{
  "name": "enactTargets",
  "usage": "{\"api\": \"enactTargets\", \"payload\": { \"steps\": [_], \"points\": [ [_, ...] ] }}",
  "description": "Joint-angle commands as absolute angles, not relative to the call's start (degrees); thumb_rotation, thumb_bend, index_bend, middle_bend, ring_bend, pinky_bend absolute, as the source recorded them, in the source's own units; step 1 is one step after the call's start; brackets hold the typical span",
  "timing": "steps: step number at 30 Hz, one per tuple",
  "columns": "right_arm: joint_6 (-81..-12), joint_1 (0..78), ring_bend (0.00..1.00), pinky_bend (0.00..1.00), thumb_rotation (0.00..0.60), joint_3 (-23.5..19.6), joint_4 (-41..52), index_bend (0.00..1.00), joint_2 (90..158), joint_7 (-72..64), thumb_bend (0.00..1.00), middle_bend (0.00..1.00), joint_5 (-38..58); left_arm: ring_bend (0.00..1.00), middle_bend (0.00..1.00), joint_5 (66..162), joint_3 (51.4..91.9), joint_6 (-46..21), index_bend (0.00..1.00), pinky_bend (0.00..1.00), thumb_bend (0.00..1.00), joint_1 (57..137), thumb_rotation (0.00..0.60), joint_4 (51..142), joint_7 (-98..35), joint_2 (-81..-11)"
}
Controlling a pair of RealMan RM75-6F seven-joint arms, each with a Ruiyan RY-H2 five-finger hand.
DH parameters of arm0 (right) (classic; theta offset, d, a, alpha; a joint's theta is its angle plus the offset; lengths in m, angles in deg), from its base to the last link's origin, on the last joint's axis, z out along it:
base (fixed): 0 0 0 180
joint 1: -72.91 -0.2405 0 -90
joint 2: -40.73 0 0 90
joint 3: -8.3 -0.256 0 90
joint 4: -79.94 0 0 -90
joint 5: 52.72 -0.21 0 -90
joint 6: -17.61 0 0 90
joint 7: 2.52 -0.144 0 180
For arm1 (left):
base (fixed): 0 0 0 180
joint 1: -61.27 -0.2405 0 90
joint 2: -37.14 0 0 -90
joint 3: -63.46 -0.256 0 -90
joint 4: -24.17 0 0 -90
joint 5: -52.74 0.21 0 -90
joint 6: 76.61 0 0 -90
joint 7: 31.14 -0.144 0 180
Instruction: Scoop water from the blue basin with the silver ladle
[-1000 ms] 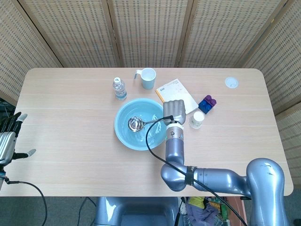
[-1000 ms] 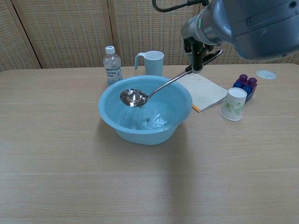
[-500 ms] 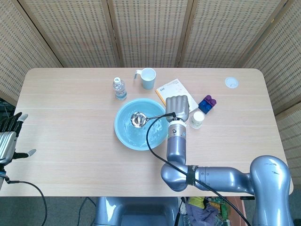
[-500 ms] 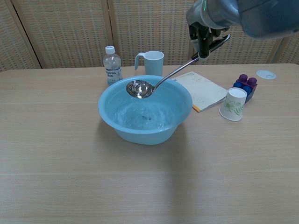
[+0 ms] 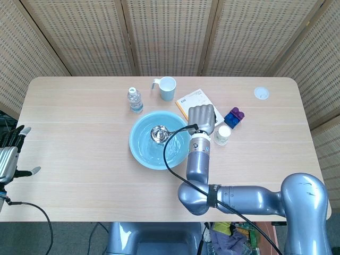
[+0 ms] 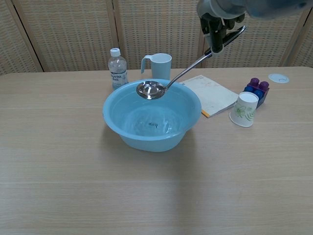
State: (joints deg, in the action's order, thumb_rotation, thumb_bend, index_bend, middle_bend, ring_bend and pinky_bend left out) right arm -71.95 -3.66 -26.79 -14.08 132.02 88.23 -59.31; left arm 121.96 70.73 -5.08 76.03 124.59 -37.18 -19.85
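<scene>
Far left, off the table edge: left hand (image 5: pixel 10 159), fingers spread and empty, parked well clear of the work, apparently so as to leave the basin to the other arm. Further in, near the back of the table (image 5: pixel 74 138): small water bottle (image 6: pixel 117 68) standing upright, and just beside it a pale blue mug (image 6: pixel 159 65), both behind the basin and out of the ladle's path. At centre: blue basin (image 6: pixel 117 128), sitting flat on the wood, water visibly rippled inside. Above its middle: silver ladle (image 6: pixel 152 90), bowl held level and lifted clear of the water surface, handle rising rightward at a slant, presumably kept level to save whatever was scooped; contents of the bowl too small to tell. At the handle's upper end: right hand (image 6: pixel 218 22), fingers wrapped around the handle, gripping high so the wrist stays above the rim. Right of the basin: a notebook (image 6: pixel 211 94) lying flat, then a paper cup (image 6: pixel 244 109) upside down beside purple and blue blocks (image 6: pixel 258 89), all apart from the basin.
</scene>
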Motion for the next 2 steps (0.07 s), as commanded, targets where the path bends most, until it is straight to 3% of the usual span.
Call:
{"api": "enactTargets", "payload": {
  "steps": [1, 2],
  "points": [
    [-72.3, -3.87, 1.0, 1.0, 0.6, -26.88, -14.32, 0.82, 131.69, 88.32, 0.98, 0.94, -59.84, 0.0, 0.0, 122.02, 70.67, -5.02, 0.0, 0.0, 0.0, 76.02, 0.6, 124.61, -37.24, -19.83],
    [-72.37, -3.87, 1.0, 1.0, 0.6, -26.83, -14.37, 0.82, 131.59, 88.28, 0.98, 0.94, -59.94, 0.0, 0.0, 122.0, 70.66, -4.99, 0.0, 0.0, 0.0, 76.01, 0.6, 124.61, -37.23, -19.84]
  ]
}}
